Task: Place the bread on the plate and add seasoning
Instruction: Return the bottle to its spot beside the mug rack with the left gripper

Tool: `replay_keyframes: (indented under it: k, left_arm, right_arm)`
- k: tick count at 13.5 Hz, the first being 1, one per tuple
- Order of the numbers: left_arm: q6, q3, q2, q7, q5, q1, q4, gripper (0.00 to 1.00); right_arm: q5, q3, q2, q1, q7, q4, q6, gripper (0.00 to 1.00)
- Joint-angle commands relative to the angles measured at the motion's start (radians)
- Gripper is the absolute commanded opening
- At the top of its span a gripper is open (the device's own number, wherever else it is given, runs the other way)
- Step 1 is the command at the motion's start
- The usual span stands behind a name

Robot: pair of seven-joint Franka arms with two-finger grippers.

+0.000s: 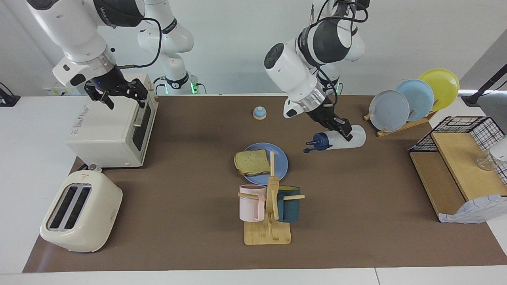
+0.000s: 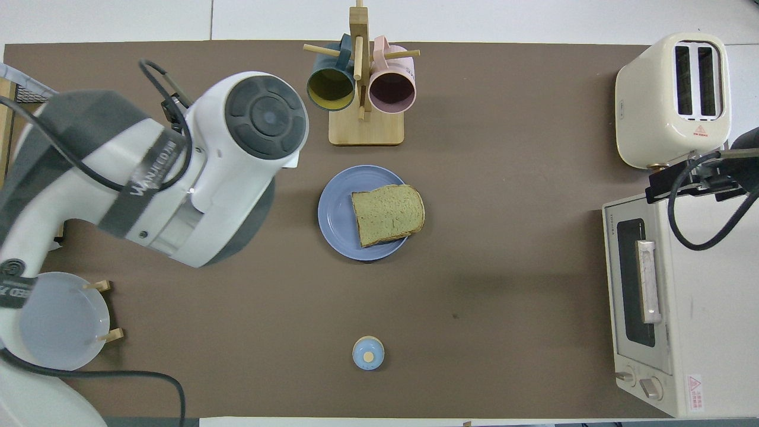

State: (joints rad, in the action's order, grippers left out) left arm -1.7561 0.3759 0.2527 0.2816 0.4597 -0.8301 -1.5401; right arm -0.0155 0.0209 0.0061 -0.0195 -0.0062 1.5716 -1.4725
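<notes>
Bread (image 1: 251,162) lies on plate (image 1: 277,166), overhanging its rim: step one done. Left gripper (image 1: 344,132) grasps seasoning (image 1: 336,141), tipped sideways, cap toward plate, at plate's three o'clock in the facing view; next, I judge, carry it away from bread and set it down. Right gripper (image 1: 119,94) waits over oven (image 1: 113,130), fingers spread.

Lab kitchen mock-up, toaster (image 1: 81,217), oven (image 1: 113,126)

Four plates — one blue plate (image 1: 280,162) lying flat, three standing upright in a rack (image 1: 412,122). Two mugs (image 1: 252,202) on one stand. One bread (image 1: 251,162), one seasoning (image 1: 340,139), one bell (image 1: 260,113), one toaster (image 1: 81,211), one oven (image 1: 113,126) — and two grippers (image 1: 341,130).
</notes>
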Motion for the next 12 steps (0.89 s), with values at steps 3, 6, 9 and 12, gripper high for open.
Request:
replay_keyframes:
  k: [3, 6, 9, 12]
  left_arm:
    - [-0.25, -0.014, -0.064, -0.137, -0.209, 0.126, -0.106, 0.0]
    - [-0.522, -0.014, -0.095, -0.339, -0.259, 0.157, -0.242, 0.0]
    - [-0.812, -0.014, -0.113, -0.465, -0.312, 0.207, -0.368, 0.0]
    - [-1.075, -0.012, -0.054, -0.539, -0.388, 0.223, -0.428, 0.0]
  right_arm:
    - [-0.004, 0.005, -0.028, -0.007, -0.021, 0.036, 0.001, 1.0]
    - [-0.006, 0.005, -0.028, -0.007, -0.023, 0.036, 0.003, 1.0]
    - [-0.006, 0.007, -0.028, -0.007, -0.023, 0.036, 0.003, 1.0]
    - [-0.006, 0.007, -0.028, -0.007, -0.023, 0.036, 0.003, 1.0]
